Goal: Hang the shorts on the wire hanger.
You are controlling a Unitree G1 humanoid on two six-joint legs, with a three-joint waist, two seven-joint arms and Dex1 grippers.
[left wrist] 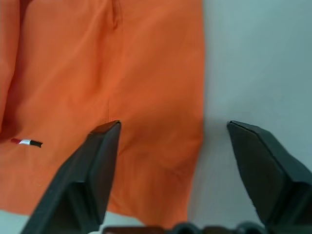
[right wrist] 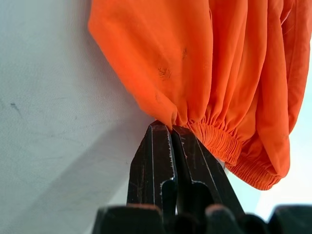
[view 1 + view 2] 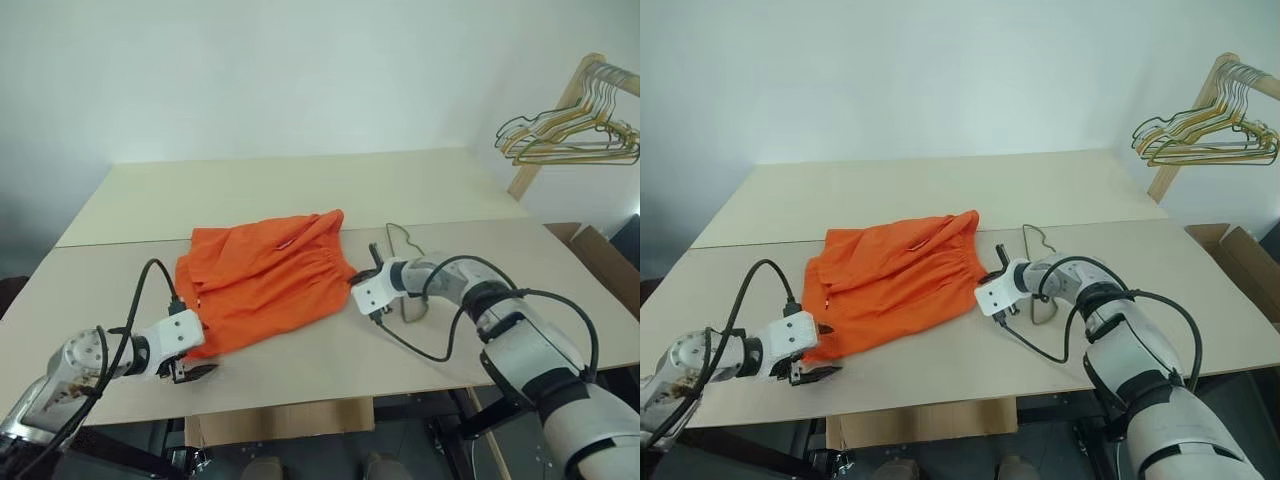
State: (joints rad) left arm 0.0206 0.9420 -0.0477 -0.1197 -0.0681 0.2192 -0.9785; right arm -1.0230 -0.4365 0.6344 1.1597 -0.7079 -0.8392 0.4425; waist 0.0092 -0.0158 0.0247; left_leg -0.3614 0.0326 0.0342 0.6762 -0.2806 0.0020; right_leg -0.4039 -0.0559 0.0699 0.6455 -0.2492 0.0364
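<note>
Shorts (image 3: 265, 285) waistband pinched by right gripper (image 2: 171, 130)

The shorts (image 3: 268, 283), centre of the frame: matt orange woven cloth, softly creased, with a gathered, ribbed elastic waistband. The counter (image 3: 300, 190): smooth, matt, pale beige board. The wire hanger (image 3: 402, 262), right of centre: thin dark wire. Bunched hangers (image 3: 565, 135), upper right: thin gold and dark metal wire on a pale wooden rack (image 3: 553, 125). Left gripper (image 1: 173, 134) fingers (image 1: 97, 165): matt dark plastic.
</note>
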